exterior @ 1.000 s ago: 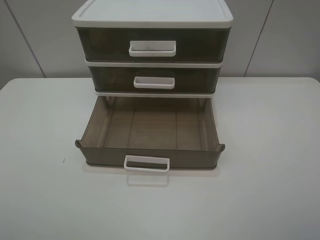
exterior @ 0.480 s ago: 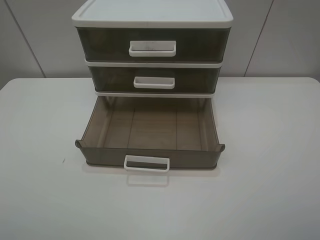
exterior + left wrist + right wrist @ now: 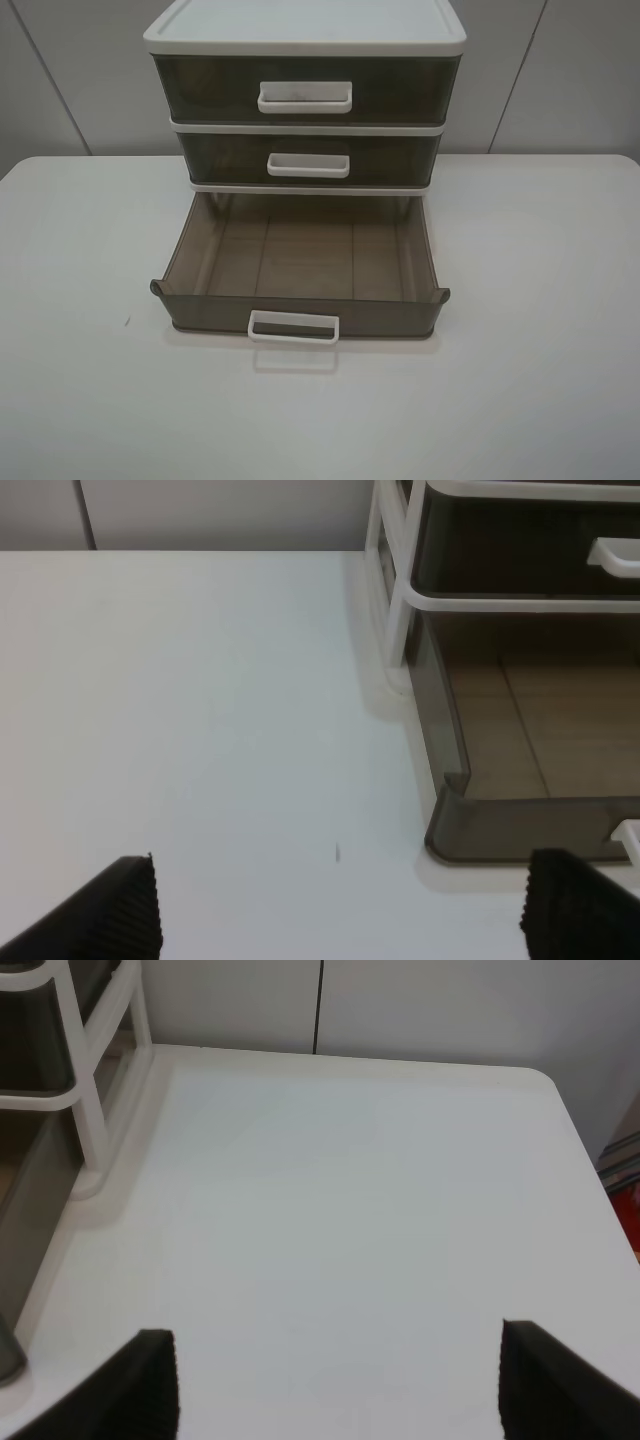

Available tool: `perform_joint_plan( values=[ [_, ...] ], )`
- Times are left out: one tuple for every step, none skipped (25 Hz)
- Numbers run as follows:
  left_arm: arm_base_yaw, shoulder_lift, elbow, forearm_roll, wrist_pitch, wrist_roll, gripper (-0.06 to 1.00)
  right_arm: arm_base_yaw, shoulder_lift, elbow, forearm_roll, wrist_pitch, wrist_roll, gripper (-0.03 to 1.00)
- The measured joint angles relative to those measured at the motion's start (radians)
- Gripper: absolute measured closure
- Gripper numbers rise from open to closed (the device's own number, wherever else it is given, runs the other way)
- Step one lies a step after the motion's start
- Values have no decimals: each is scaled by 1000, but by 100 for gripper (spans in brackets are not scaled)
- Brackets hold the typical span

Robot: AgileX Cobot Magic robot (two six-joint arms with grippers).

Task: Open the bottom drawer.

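Both arms' fingers (image 3: 130,910) (image 3: 150,1380) are spread wide, holding nothing, above the white surface (image 3: 540,330). The bottom drawer (image 3: 300,265) sits pulled well out; the sensible finish is keeping clear of its white loop handle (image 3: 293,328).

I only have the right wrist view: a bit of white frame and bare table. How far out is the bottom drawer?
Observer: The translucent smoky-brown plastic bottom drawer stands well out of the white-framed three-drawer unit. The high view shows its whole floor.
Operator: Anything inside it?
Observer: Nothing, the floor is bare.
Operator: Is the left gripper on the handle?
Observer: No. The left gripper sits off the drawer's left front corner, jaws spread wide with nothing between them. The white rectangular loop handle is free.
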State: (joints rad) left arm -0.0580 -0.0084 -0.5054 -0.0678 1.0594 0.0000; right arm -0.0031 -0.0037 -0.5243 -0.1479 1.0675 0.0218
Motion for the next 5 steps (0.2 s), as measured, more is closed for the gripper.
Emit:
perform_joint_plan(
  values=[
    [0,0,0,0,0,0,20,0,0,0,0,0,0,31],
    [0,0,0,0,0,0,20,0,0,0,0,0,0,31],
    [0,0,0,0,0,0,20,0,0,0,0,0,0,31],
    [0,0,0,0,0,0,20,0,0,0,0,0,0,31],
    [0,0,0,0,0,0,20,0,0,0,0,0,0,31]
  ],
)
